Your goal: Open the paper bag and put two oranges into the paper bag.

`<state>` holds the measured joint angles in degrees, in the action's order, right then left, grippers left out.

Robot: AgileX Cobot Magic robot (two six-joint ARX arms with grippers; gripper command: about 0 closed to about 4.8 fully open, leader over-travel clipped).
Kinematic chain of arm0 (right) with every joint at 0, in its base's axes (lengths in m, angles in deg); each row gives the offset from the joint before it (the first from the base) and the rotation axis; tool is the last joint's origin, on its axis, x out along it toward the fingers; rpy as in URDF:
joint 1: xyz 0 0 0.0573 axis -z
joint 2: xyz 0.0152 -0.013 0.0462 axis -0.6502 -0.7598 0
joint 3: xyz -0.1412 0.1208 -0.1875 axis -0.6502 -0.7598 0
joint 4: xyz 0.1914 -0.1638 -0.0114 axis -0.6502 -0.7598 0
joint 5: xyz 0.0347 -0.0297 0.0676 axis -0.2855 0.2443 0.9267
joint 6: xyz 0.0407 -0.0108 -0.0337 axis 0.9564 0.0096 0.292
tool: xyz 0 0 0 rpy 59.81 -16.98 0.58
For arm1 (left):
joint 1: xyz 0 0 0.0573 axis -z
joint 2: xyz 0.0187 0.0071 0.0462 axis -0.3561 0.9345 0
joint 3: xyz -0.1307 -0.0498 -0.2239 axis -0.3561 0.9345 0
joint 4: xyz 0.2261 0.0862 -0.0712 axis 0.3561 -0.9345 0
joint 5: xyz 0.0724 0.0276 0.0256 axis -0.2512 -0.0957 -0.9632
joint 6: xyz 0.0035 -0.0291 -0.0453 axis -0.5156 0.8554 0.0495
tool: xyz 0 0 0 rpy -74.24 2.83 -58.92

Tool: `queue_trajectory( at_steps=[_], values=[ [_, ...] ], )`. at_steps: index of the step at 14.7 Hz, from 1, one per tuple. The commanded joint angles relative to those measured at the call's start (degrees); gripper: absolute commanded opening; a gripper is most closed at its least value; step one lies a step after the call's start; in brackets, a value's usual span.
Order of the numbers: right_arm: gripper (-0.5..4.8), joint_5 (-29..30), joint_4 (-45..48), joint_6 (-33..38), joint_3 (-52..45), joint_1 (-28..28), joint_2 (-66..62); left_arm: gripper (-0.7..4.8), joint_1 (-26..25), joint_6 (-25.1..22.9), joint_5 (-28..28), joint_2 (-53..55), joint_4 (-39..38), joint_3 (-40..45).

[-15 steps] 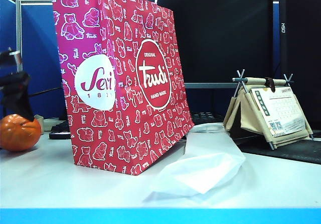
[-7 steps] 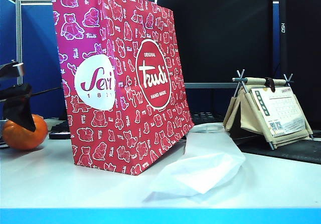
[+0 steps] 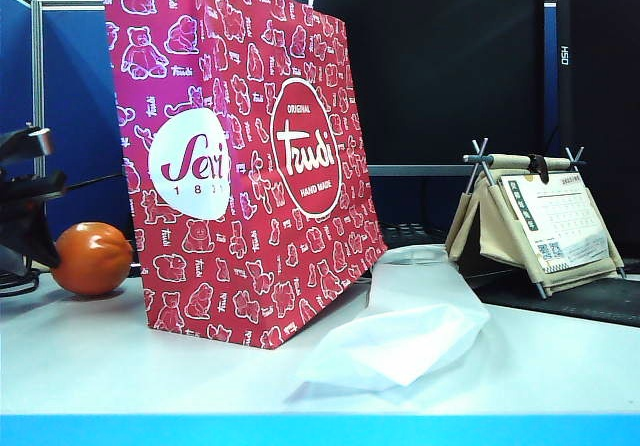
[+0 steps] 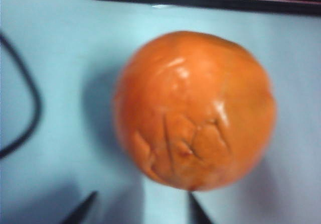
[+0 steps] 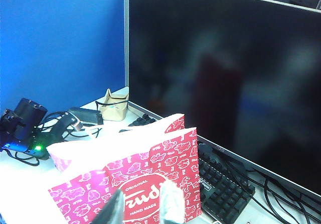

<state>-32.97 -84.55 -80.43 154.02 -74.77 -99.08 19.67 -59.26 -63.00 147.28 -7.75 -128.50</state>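
One round orange fruit (image 3: 92,258) with shiny, bumpy skin sits on the white bench (image 3: 150,366), just beside the tall pink-red paper bag (image 3: 240,156) with white animal pictures. I can see only this one orange; the second is not in any view. The bag stands up on the bench, and from above its mouth looks open. The orange looks firm and light, but it is round and shiny, so I think it could roll or slip. The best place to hold it is across its fat middle, one finger on each side. The bag is thin paper and looks easy to tip or crush, so the fruit should go in gently. The left gripper (image 4: 138,211) is low at the left edge of the bench, right by the orange. Its two dark fingertips (image 4: 80,211) stand apart, and they do not hold the orange. The right gripper (image 5: 143,206) hangs above the bag. Its pale fingers (image 5: 170,204) have a gap between them and nothing is in it.
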Motion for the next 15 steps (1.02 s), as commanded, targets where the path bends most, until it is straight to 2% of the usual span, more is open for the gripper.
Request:
queue_trajectory(
  at_steps=[1, 2, 4, 6, 8, 12, 13, 15],
  values=[
    [1.02, -1.14, 1.49, 0.28, 0.22, 0.00, 0.11, 4.37, 0.39, 0.81, 4.15, -0.17, 0.92, -0.09],
    [1.02, -2.12, 1.49, 0.28, 0.20, 0.00, 0.09, 4.79, 1.01, 1.18, 4.00, -0.17, 0.90, -0.09],
    [1.02, -2.12, 1.75, 0.28, 0.20, 0.00, -0.15, 4.79, 2.40, -0.22, 1.29, -0.15, 2.91, -0.09],
    [1.02, -2.10, 2.27, 0.31, 0.20, 0.00, -0.70, 4.79, 2.49, -0.04, 1.20, -0.15, 6.01, -0.11],
    [1.02, -2.10, 3.48, 0.31, 0.22, 0.00, -1.90, 4.79, 2.47, -0.55, 1.18, -0.07, 6.01, -0.96],
    [1.02, -2.78, 4.20, 0.28, 0.26, 0.09, -3.17, 4.79, 3.21, -5.05, 0.85, 1.29, -0.63, -6.05],
    [1.02, -2.78, 4.39, 0.28, 0.28, 0.17, -3.17, 4.79, 3.19, -8.76, -0.15, 1.79, -5.62, -8.17],
    [1.02, -2.95, 4.39, 0.26, 0.28, 0.26, -3.17, 4.79, 3.19, -19.52, -4.07, 2.32, -18.25, -13.42]
  ],
)
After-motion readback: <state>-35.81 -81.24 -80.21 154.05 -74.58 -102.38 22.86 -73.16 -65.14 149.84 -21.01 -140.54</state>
